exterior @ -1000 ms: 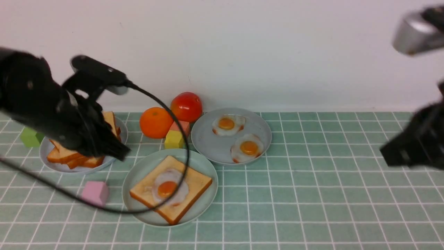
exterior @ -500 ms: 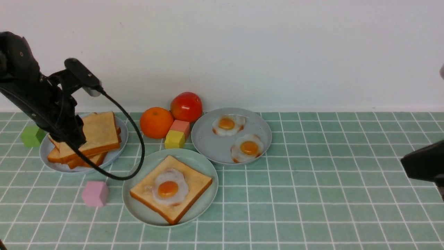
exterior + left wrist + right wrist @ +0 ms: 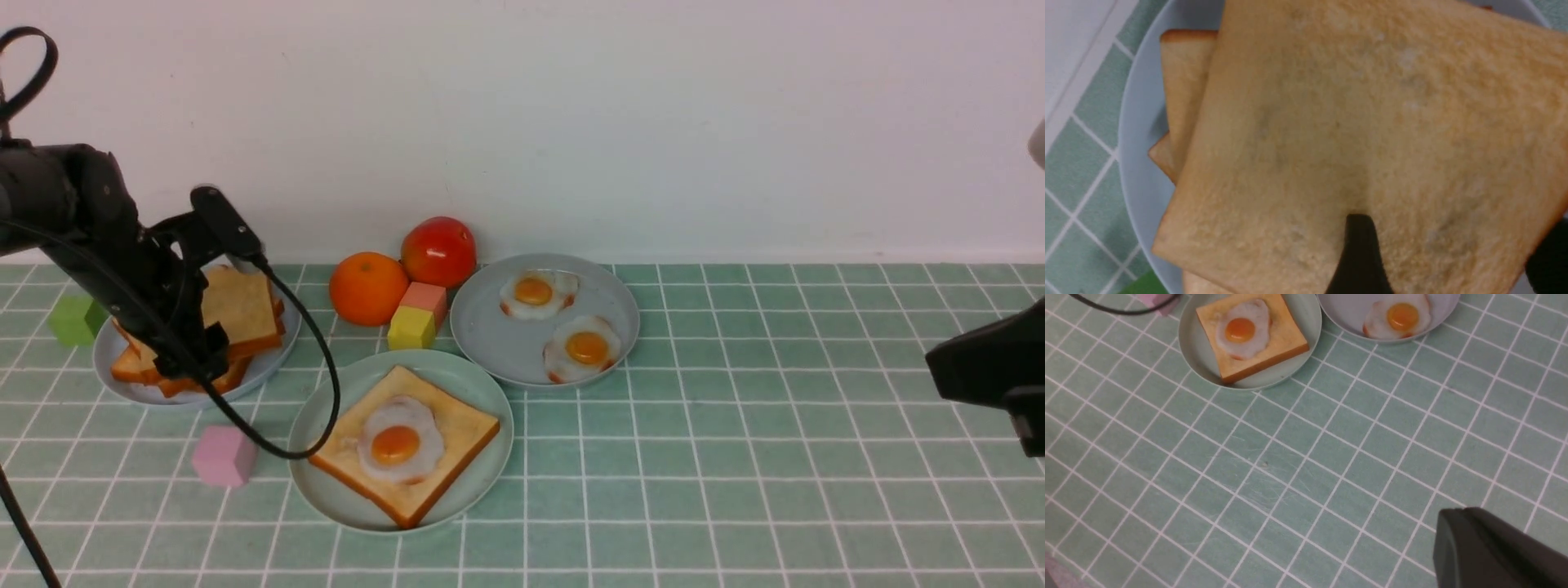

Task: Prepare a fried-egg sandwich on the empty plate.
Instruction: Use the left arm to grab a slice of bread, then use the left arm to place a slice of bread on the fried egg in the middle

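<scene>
Sandwich, part built: one square golden toast slice with a darker brown crust is laid flat on the pale mint-green plate. A white fried egg is set on its middle, orange yolk up and uncovered. This plate is placed near the left gripper, to its right and closer to the robot, and well to the left of the right gripper. The left gripper is held wide open and lowered onto the toast stack on a grey-blue plate. One finger is seen over the top slice and the other past its edge, with nothing clamped. The right gripper is shown as one dark mass, jaws together and empty. A black cable is looped from the left gripper across the mint plate's near rim. Also listed around that gripper:
- a pink cube toward the robot
- a green cube to the left
- an orange, a tomato, two small blocks and a second grey-blue plate with two eggs to the right

All are carried on the tiled table.
</scene>
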`<state>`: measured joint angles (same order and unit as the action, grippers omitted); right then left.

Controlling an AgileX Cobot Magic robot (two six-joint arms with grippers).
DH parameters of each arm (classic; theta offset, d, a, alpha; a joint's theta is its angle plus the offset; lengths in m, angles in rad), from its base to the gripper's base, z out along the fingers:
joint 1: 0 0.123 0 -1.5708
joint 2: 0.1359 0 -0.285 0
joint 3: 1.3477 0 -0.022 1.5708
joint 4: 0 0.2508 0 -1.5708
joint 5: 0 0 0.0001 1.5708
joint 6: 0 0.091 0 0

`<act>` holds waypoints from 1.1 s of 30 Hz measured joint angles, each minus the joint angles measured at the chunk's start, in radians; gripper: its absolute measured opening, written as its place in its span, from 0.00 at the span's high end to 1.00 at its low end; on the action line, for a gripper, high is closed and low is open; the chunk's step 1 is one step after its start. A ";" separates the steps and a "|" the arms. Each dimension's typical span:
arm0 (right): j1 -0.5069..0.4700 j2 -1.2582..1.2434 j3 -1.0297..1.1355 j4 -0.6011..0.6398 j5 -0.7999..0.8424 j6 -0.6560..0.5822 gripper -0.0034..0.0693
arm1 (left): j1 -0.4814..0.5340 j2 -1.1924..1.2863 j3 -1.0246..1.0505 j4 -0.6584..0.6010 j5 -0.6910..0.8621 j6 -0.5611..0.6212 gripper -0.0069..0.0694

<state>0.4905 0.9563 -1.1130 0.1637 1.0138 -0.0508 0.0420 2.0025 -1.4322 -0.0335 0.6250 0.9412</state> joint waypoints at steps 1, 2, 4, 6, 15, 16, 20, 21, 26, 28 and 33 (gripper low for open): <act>0.000 0.000 0.000 0.001 -0.001 0.000 0.92 | 0.000 0.001 -0.001 0.003 -0.001 0.000 0.25; 0.000 0.000 0.000 0.005 -0.003 0.000 0.92 | 0.000 0.003 -0.002 0.010 -0.006 -0.002 0.29; 0.000 0.000 0.000 0.005 -0.005 0.000 0.92 | 0.000 0.003 -0.002 0.013 -0.011 -0.003 0.34; 0.000 0.000 0.000 0.006 -0.006 -0.001 0.92 | 0.000 0.003 -0.002 0.015 -0.015 -0.010 0.48; 0.000 0.000 0.000 0.008 0.002 -0.002 0.91 | -0.003 -0.002 -0.004 0.020 -0.021 -0.020 0.77; 0.000 0.000 0.000 0.008 0.003 -0.002 0.91 | -0.005 -0.009 -0.004 0.020 -0.018 -0.020 0.77; 0.000 0.000 0.000 0.008 0.018 -0.002 0.90 | -0.013 -0.055 -0.004 0.020 0.008 -0.024 0.77; 0.000 0.000 0.000 0.008 0.020 -0.002 0.90 | -0.016 -0.066 -0.004 0.020 0.013 -0.025 0.77; 0.000 0.000 0.000 0.008 0.033 -0.002 0.89 | -0.049 -0.136 -0.003 0.008 0.086 -0.057 0.77; 0.000 0.000 0.000 0.008 0.038 -0.002 0.89 | -0.066 -0.155 -0.002 0.006 0.109 -0.100 0.77; 0.000 -0.003 0.000 0.008 0.085 -0.002 0.88 | -0.273 -0.304 0.049 0.079 0.159 -0.521 0.77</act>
<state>0.4905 0.9529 -1.1130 0.1719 1.0987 -0.0533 -0.2314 1.6987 -1.3833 0.0451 0.7843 0.4198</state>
